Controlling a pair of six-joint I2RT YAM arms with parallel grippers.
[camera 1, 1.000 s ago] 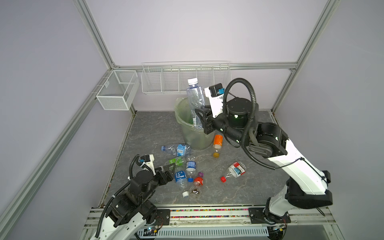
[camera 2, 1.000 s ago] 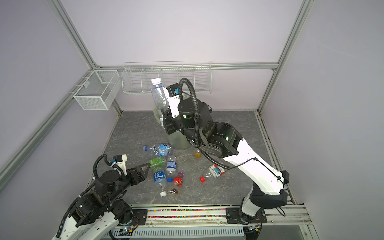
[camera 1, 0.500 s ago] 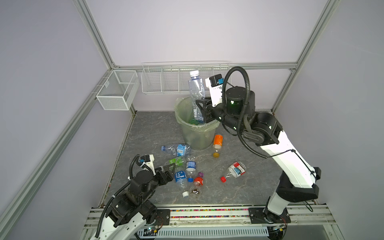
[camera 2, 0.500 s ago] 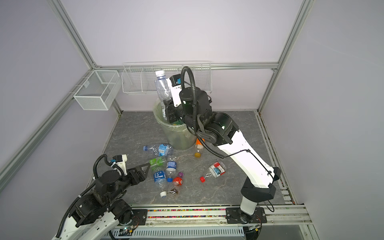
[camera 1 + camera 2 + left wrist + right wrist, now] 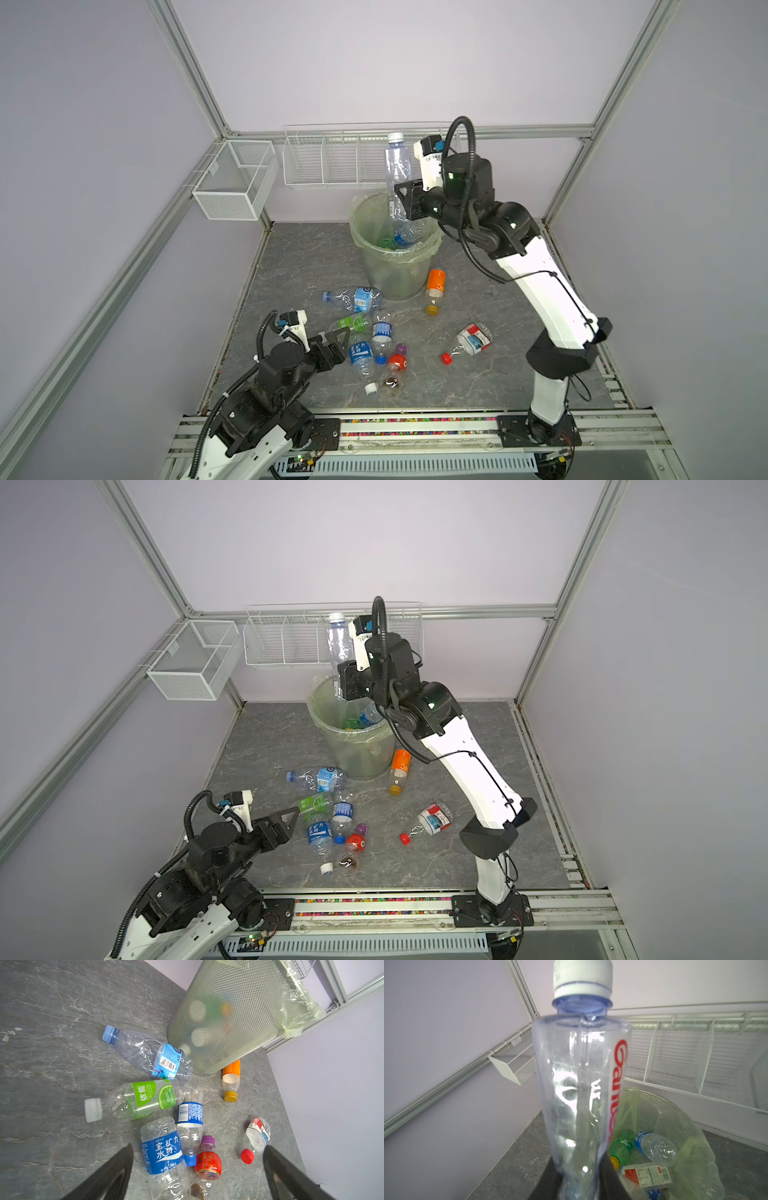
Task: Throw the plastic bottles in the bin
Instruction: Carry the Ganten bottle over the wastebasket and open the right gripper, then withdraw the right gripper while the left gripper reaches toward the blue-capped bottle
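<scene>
The right gripper (image 5: 402, 204) is clamped on the lower body of one tall bottle (image 5: 397, 166). The bottle is clear, with its white cap up, and is held upright over the bin (image 5: 376, 266), near its rim. Inside the bin the right wrist view shows three for certain: a green bottle (image 5: 620, 1147), a blue-labelled bottle (image 5: 654, 1148) and a crushed red-and-white one (image 5: 648, 1176). There may be more beneath, but that part is too blurred to count. Seven bottles lie on the floor (image 5: 299, 257). Five are bunched in a cluster (image 5: 360, 353) in front of the bin, an orange bottle (image 5: 435, 281) is just beside the bin's base, and a crushed red-capped bottle (image 5: 473, 338) lies apart to the right. The left gripper (image 5: 338, 345) sits low just beside the cluster, its jaws spread wide and holding nothing. Two white wire holders hang on the walls: one mesh box (image 5: 232, 183) and one long rack (image 5: 332, 162).
</scene>
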